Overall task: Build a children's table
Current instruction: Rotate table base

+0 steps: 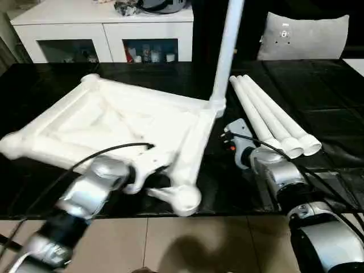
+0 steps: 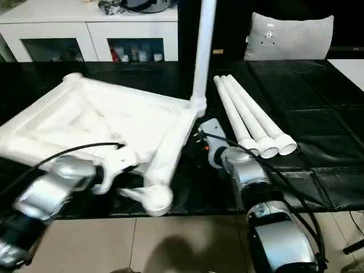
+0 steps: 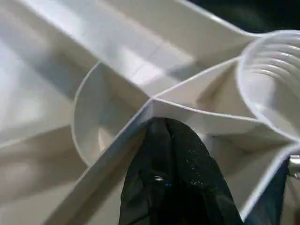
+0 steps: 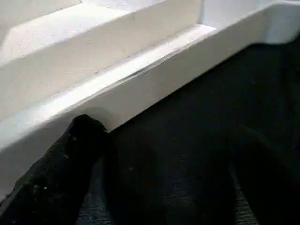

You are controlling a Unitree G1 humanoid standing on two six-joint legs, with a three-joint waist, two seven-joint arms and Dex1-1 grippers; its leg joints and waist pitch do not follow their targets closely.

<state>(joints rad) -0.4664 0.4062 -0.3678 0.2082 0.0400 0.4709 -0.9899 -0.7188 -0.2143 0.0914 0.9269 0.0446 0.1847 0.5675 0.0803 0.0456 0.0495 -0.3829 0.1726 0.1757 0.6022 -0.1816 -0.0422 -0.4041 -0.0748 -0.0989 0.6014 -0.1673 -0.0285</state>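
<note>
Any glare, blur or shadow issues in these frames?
Left eye view: the left arm is smeared by motion; the table top is washed out, ribs barely legible. Right wrist view: the finger is soft and dark against the black mat. Left wrist view: soft shadows between ribs.

No text, label, brand, number or sign can be read on anything in these views; the white plastic surfaces and the black mat carry no writing.

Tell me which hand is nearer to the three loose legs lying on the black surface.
Right. The right hand sits just beside the near ends of the loose legs; the left hand is farther off, at the tabletop's near corner.
</note>
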